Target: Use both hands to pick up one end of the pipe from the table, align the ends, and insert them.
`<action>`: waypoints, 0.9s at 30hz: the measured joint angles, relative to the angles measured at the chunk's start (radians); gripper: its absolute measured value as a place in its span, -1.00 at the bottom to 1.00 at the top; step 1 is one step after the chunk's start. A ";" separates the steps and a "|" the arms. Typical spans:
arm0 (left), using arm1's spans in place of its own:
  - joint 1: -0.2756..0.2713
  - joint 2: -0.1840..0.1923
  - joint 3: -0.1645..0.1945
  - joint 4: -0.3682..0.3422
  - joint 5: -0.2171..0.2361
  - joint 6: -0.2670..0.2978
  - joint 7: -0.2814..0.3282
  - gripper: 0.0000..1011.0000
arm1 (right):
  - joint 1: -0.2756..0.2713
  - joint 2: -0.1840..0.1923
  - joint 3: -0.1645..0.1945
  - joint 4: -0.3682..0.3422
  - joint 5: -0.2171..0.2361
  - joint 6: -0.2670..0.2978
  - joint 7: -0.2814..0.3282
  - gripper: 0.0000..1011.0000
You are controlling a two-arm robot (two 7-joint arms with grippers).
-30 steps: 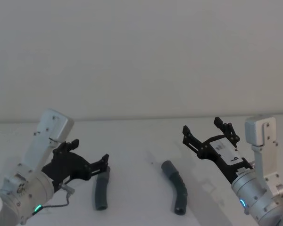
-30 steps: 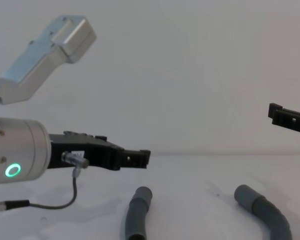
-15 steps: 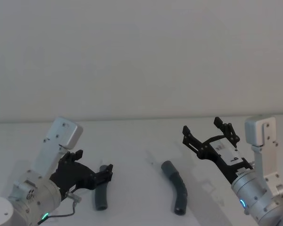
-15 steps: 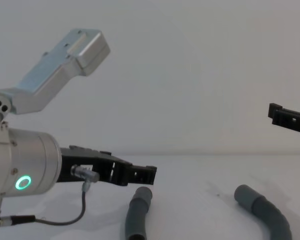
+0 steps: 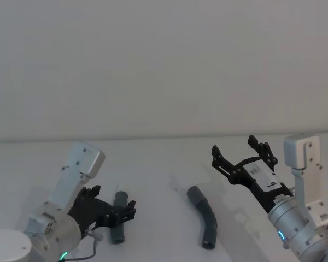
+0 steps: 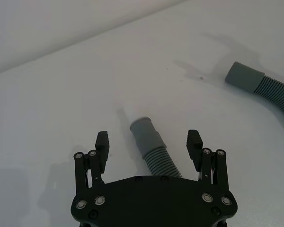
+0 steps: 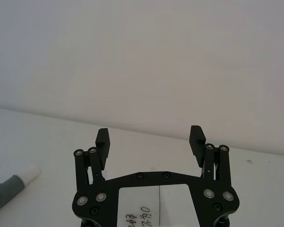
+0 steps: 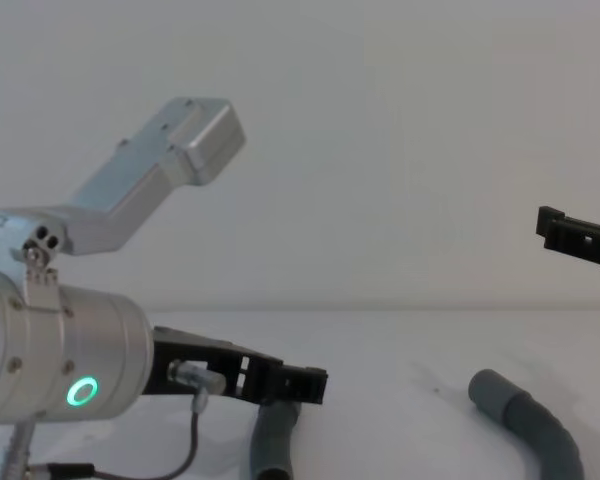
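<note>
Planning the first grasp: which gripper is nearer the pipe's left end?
Left. The left gripper is open over that end; the right gripper is open, raised, well to its right.

Matt ribbed pipe [image 6: 160, 161] with smooth cuffs [image 6: 144, 134]; matt table [image 6: 61, 94]; plastic left claw [image 6: 148, 139] on satin metal wrist [image 8: 60, 360]

The only writing I find is a dark handwritten scrawl on the white label [image 7: 157, 204] on the right hand's [image 7: 150, 138] body, around four o'clock in my head view. I cannot read it.
</note>
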 joint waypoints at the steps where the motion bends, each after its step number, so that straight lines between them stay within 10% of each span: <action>1: -0.001 -0.006 0.002 0.003 0.001 0.006 0.003 0.98 | 0.000 0.000 0.000 0.000 0.000 0.000 0.000 0.98; 27: -0.018 -0.068 0.004 0.042 0.014 0.079 0.022 0.98 | 0.000 0.000 0.000 0.000 0.000 0.000 0.000 0.98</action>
